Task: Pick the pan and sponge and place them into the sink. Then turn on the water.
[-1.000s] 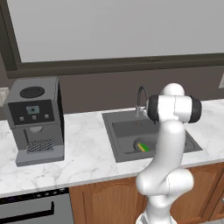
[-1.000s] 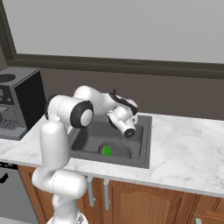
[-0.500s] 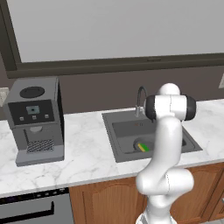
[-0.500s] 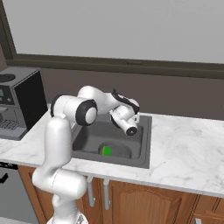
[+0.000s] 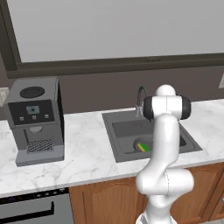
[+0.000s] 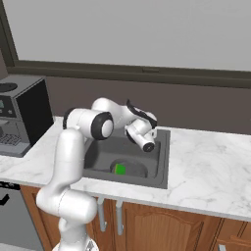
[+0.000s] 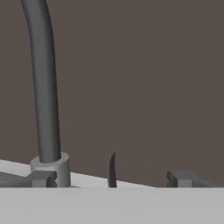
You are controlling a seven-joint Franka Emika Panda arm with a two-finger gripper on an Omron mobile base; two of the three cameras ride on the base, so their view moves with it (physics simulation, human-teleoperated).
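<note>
The rectangular dark grey recessed sink (image 6: 159,166) sits in the white marbled worktop (image 5: 87,153). Inside the sink lies the round dark grey pan (image 6: 133,168), and the small green-and-yellow sponge (image 5: 143,146) rests in it. The white arm's gripper (image 7: 113,178) hovers over the sink's back edge, jaws spread wide and empty, close before the thin curved grey faucet (image 7: 43,87).

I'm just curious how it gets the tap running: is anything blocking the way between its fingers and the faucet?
Nothing visible does. In the hand view the open fingers point at the base of the thin dark grey gooseneck faucet, with only the brown wall behind.
</note>
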